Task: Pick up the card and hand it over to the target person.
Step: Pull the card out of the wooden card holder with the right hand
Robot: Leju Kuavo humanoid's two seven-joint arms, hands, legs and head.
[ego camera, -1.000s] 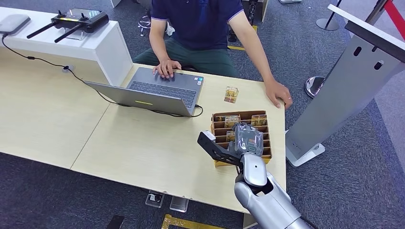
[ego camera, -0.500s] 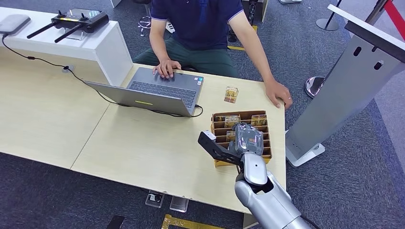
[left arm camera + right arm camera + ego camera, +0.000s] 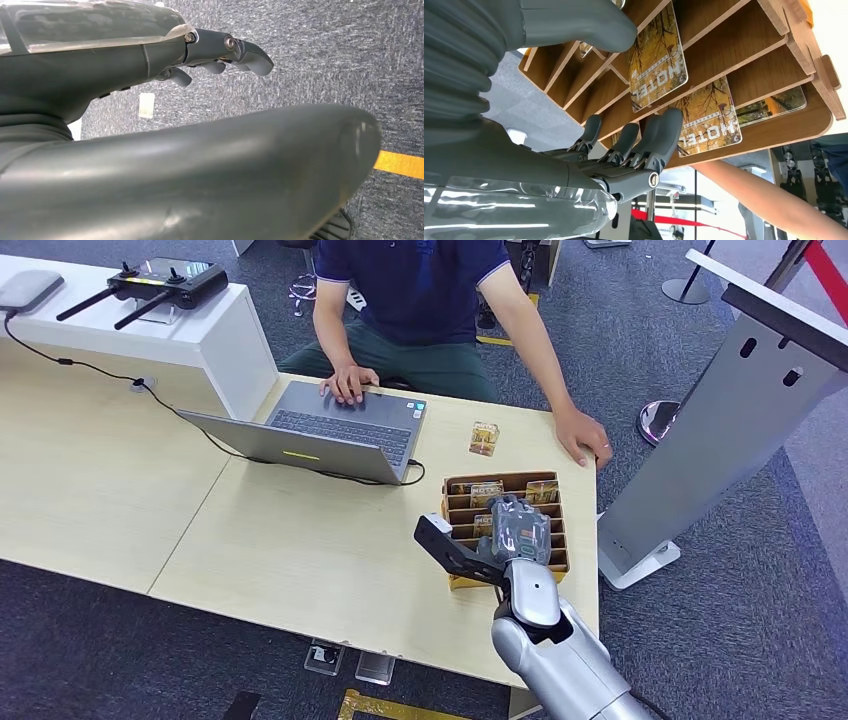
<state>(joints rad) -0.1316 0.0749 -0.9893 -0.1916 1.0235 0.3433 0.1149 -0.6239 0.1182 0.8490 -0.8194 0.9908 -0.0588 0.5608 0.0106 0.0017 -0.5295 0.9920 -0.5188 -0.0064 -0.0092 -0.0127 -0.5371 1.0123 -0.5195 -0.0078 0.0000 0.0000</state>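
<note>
Right hand (image 3: pixel 517 531) over the slotted wooden rack (image 3: pixel 460 582) near the table's (image 3: pixel 300 560) right end, fingers (image 3: pixel 659 135) apart and reaching down among the slats. Thumb (image 3: pixel 579 22) spread well off from the fingers; nothing gripped between them. Fingertips just beside a card (image 3: pixel 656 62) printed with autumn trees and the word HOTEL, standing in one slot; contact with it impossible to judge. Second card (image 3: pixel 711 117) of the same print in the neighbouring slot, a third (image 3: pixel 774 107) lying further along. From the head camera, several cards upright in the rack's far rows, partly hidden by the hand. One more card (image 3: pixel 484 438) lying flat on the table beyond the rack, between the rack and the person.

Left hand (image 3: pixel 220 50) hanging over grey carpet, fingers loosely extended and apart, holding nothing.

Person (image 3: pixel 420 300) in a dark shirt seated at the far side of the table, one hand (image 3: pixel 349 382) on the laptop (image 3: pixel 330 435), the other (image 3: pixel 584 436) resting flat at the table's corner, near the rack. Cable (image 3: pixel 90 370) running across the table to the laptop. Remote controller (image 3: pixel 165 282) with two antennas on the white raised counter (image 3: pixel 215 340) at far left. Grey stand (image 3: pixel 720 430) beside the table on the right.
</note>
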